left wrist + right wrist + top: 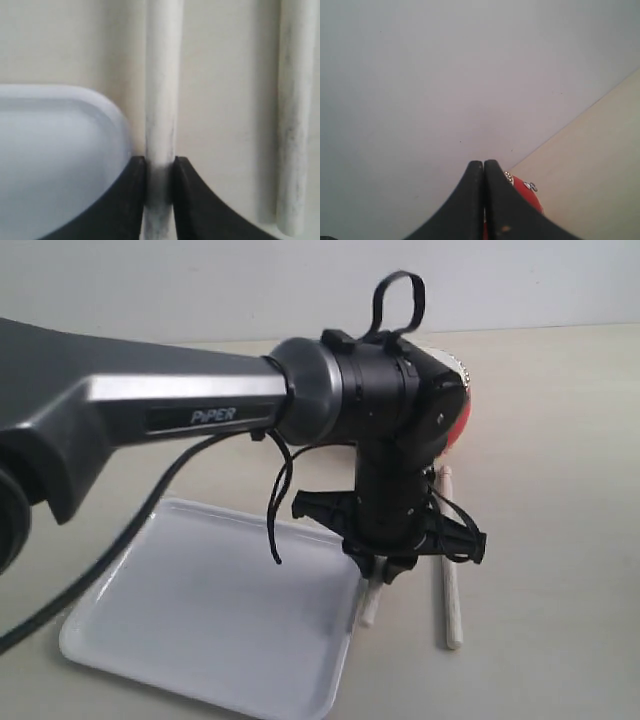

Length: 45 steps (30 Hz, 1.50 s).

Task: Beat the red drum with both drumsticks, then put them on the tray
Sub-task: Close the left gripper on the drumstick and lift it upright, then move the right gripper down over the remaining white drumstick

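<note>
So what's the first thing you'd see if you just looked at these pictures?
The big black and grey arm fills the middle, with its left hand pinching one pale drumstick right beside the white tray. A second drumstick lies loose on the table, and the red drum peeks out behind the arm.

Two drumsticks (451,570), one red drum (462,422), one tray (200,610).

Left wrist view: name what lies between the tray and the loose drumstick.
The left wrist view shows the gripped drumstick there, held in the left end effector.
</note>
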Available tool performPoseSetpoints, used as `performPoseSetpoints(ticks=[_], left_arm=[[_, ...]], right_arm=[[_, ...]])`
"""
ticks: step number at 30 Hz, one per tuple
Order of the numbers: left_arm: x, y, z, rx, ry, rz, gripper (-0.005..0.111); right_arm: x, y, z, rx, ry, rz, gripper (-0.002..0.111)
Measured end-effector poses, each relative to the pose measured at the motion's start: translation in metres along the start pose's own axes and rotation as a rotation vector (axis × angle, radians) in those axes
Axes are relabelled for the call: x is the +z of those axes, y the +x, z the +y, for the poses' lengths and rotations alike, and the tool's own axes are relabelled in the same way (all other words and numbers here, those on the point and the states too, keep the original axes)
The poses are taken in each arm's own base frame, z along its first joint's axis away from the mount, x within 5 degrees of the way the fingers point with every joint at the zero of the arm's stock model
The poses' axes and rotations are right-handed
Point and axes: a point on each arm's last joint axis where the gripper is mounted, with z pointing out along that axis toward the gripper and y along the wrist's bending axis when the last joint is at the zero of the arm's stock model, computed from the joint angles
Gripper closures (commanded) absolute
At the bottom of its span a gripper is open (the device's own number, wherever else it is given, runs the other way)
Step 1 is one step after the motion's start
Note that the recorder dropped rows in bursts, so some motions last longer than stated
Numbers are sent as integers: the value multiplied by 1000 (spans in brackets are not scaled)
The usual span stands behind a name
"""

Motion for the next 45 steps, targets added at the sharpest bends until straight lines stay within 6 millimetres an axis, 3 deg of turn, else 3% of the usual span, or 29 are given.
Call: performPoseSetpoints(ticks=[10,15,20,26,30,34,37,40,45], left_arm=[[-76,-3,14,112,36,-167,107],[-104,2,20,205,44,-226,107],[-116,16,33,257,60,-289,107],[-121,39,69,228,112,-388,107],[-129,65,98,183,176,-492,107],[-130,103,127,141,216,-539,107],[-119,130,144,133,205,-512,107],[-107,153,156,130,192,-474,107],[-99,173,167,121,185,-454,107]], right_arm=[[0,1,0,68,4,7,108],[-1,11,-6,124,91,137,108],[-1,7,0,130,129,209,108],[15,-5,17,38,180,352,108],[41,-20,37,-58,205,517,108],[84,-26,61,-199,187,880,108],[119,-20,72,-201,115,1161,108],[147,-8,75,-104,78,1329,108],[163,19,63,-48,184,1512,108]])
